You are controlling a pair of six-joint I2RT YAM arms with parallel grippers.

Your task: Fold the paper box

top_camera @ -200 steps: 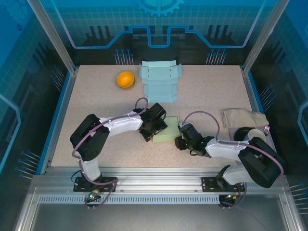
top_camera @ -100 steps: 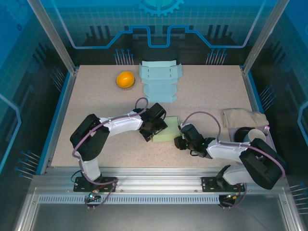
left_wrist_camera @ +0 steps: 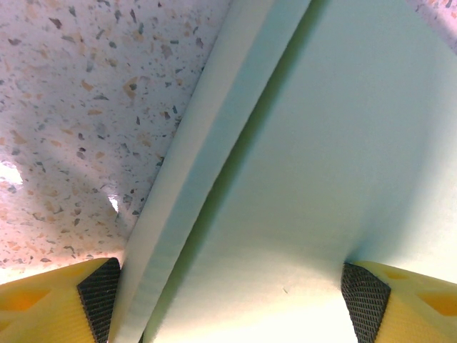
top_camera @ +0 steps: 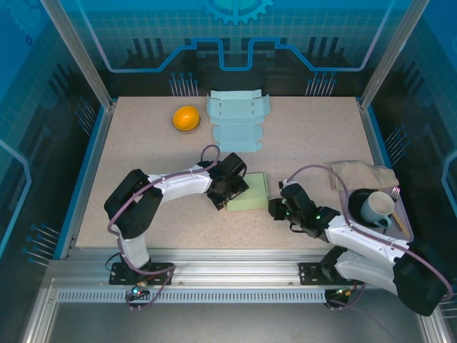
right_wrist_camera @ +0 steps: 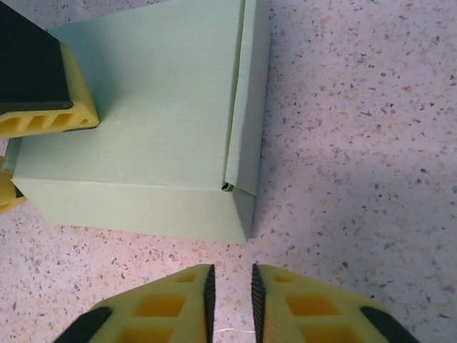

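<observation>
We see the green box [top_camera: 251, 191] lying near the middle of the table [top_camera: 143, 164]. Our left gripper [top_camera: 223, 203] clamps its side toward the table's left edge. Our right gripper [right_wrist_camera: 230, 284], fingers almost together on nothing, sits just beside it, toward the table's right edge.

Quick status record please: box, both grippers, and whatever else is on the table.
paper box: green, closed up, lying flat mid-table
left gripper: jaws straddle the box's left end, pads against it
right gripper: fingers nearly together, empty, just off the box's near right corner, not touching
flat blanks: pale blue, unfolded, far edge
orange object: left of the blanks
mug: right edge, near a cloth
</observation>
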